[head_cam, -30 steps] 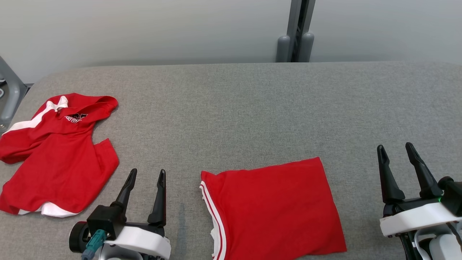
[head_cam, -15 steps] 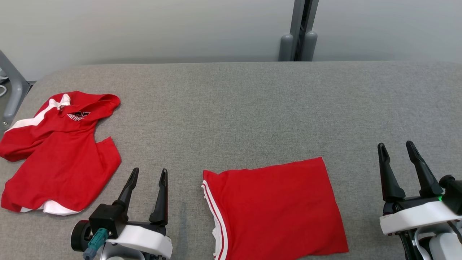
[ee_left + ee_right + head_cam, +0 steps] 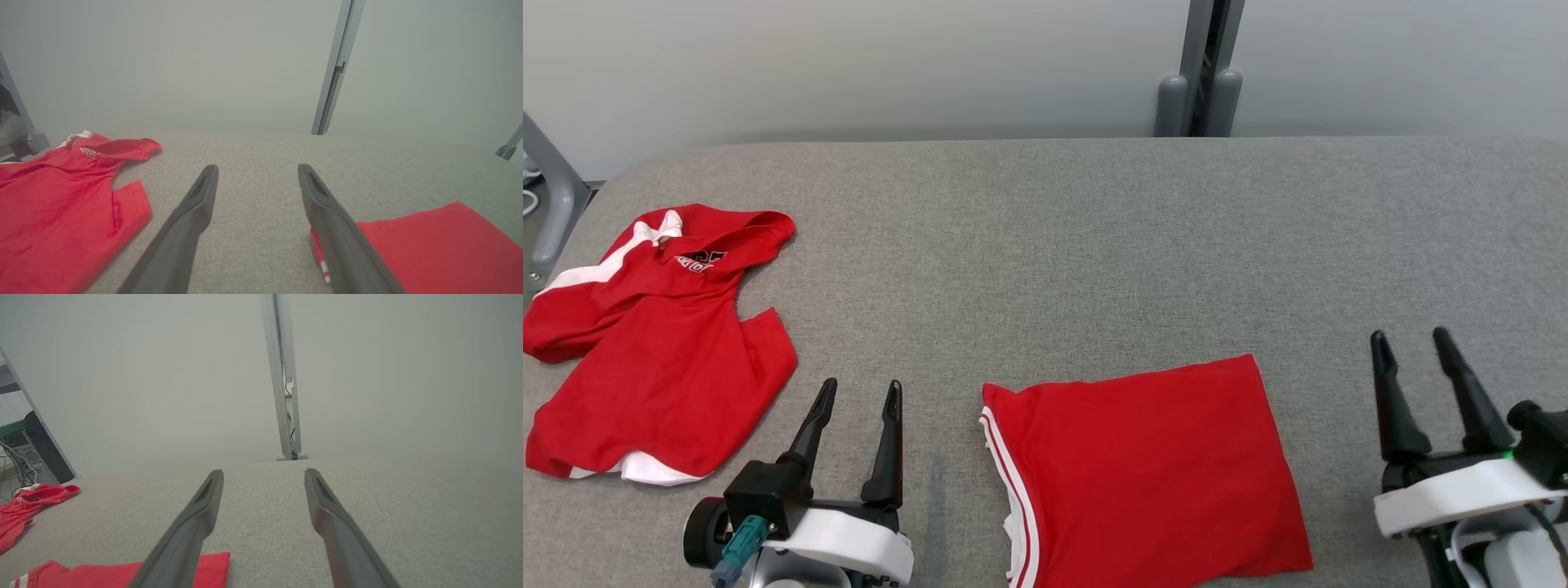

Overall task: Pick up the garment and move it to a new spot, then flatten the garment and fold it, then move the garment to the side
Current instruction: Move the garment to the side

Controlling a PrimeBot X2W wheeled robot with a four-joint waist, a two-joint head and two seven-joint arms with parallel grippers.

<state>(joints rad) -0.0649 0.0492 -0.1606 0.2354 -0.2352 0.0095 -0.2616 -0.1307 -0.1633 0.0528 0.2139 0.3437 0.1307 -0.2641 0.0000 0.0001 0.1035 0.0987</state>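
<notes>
A grey fabric-covered table [image 3: 1094, 245] stretched across the head view, with a pale wall and a grey upright post [image 3: 1201, 73] behind its far edge. A folded red garment [image 3: 1152, 474] lay flat as a rough rectangle at the near middle of the table, its white-striped edge [image 3: 1005, 465] turned toward the robot's left. It sat between the two grippers, roughly midway, touching neither. A crumpled red garment [image 3: 662, 367] with white trim and dark lettering lay spread unevenly at the far left of the table, just beyond the left gripper's outer side and well apart from the right gripper. The left gripper [image 3: 862, 384] hovered at the near edge, its dark fingers spread and holding nothing. The right gripper [image 3: 1410, 333] hung at the near right over bare cloth, its fingers likewise parted and empty.
</notes>
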